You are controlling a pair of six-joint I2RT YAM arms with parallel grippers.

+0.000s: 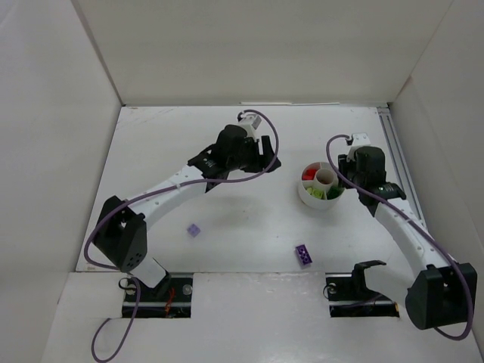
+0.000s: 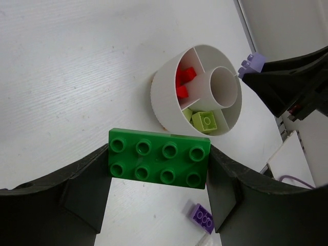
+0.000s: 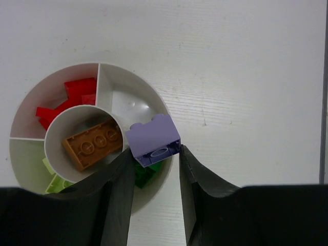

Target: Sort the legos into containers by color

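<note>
My left gripper [image 2: 159, 154] is shut on a dark green two-by-four lego [image 2: 159, 158], held by its short ends above the table, left of the round white dish [image 2: 164, 92]. In the top view the left gripper [image 1: 238, 162] hides that brick. My right gripper [image 3: 152, 154] is shut on a lilac lego [image 3: 152, 138] over the dish's rim, above a dark green brick [image 3: 146, 173]. The dish [image 3: 125, 97] holds red bricks [image 3: 72, 97], lime bricks [image 3: 54, 177] and an orange-brown brick [image 3: 92, 143] in the central cup. The right gripper [image 1: 342, 168] is at the dish [image 1: 310, 198].
A lilac brick [image 1: 194, 230] and a purple brick [image 1: 304, 254] lie loose on the table near the front; the purple one also shows in the left wrist view [image 2: 202, 218]. White walls enclose the table on three sides.
</note>
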